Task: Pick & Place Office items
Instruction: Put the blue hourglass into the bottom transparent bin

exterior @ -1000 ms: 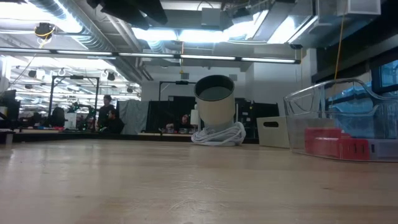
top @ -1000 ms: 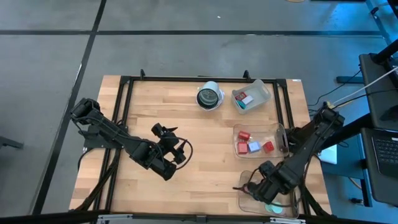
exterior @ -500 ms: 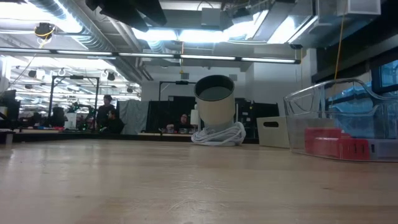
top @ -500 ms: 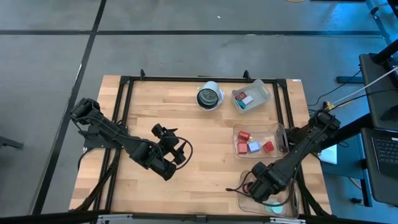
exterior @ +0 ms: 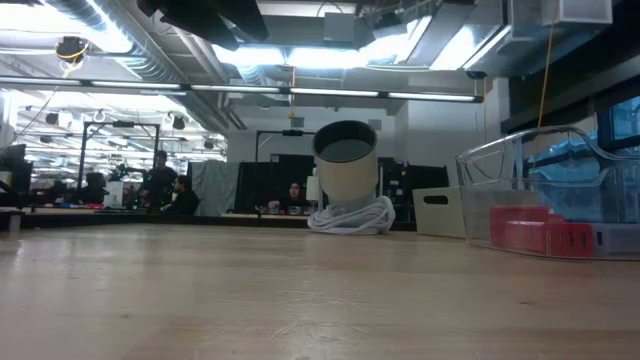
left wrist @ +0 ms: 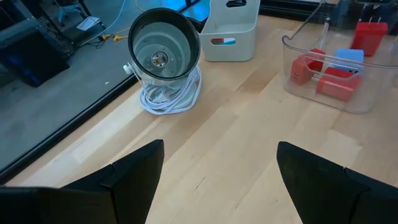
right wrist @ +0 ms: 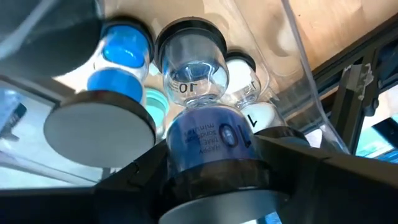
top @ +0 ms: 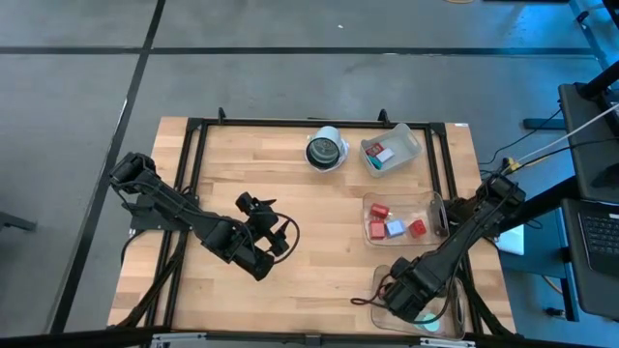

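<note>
High view: your right hand (top: 411, 302) is down inside the near-right clear bin (top: 455, 314), at the counter's (top: 319, 261) front corner. The left hand (top: 266, 227) waits mid-counter, well apart from everything. The other office items sit in two more bins: red blocks (top: 379, 210) and a pale blue rectangle in the middle bin (top: 437, 205), and a few more pieces in the tilted far bin (top: 414, 141), beside the round white-and-dark thing (top: 326, 150). Low view: the left hand's fingers show at the top edge, with that round thing and the middle bin's red blocks off to the right. Left wrist view: the left hand's fingers (left wrist: 134, 174) are spread wide, holding nothing. Right wrist view: the right hand looks pressed in on a black-capped round piece (right wrist: 208, 140), blue and marked 10, with one finger on each side. More capped pieces (right wrist: 121, 46) are packed touching it, against the bin wall. To do this step well, lift straight up and slowly so the neighbours don't drag along. Keep clear of the bin wall, and check the piece hangs square before you swing away. It's round and smooth, so I'd guess it can slip.
</note>
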Controlling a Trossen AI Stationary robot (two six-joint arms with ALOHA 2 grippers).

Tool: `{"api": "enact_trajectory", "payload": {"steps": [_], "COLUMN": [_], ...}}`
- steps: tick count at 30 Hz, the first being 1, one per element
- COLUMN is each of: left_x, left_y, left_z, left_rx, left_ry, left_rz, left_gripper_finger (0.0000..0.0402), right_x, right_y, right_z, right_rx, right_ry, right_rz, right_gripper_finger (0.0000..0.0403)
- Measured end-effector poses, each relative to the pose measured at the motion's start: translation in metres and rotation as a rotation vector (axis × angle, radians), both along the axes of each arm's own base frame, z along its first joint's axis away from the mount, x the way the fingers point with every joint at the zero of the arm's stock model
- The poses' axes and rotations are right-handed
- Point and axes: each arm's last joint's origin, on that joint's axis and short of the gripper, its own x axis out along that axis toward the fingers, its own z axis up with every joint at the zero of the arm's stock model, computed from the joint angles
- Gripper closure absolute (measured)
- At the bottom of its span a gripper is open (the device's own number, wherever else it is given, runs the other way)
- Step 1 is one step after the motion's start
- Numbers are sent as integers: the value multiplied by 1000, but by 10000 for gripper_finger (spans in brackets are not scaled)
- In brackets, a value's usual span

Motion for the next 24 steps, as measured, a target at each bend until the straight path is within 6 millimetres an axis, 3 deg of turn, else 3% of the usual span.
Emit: {"api": "enact_trajectory", "payload": {"steps": [11, 24], "left_x": [0, 0], "left_y": [0, 0], "left_z": [0, 0], "left_rx": [1, 2], "left_ry": [0, 1], "left_rz": [0, 0], "left_gripper_finger": [91, 91], "right_x": [-1, -6], "right_y": [1, -5], "right_z": [0, -11], "right_rx": [74, 59], "right_ry": [-33, 2], "right_rz": [177, 217], "right_gripper_finger": [201, 201]}}
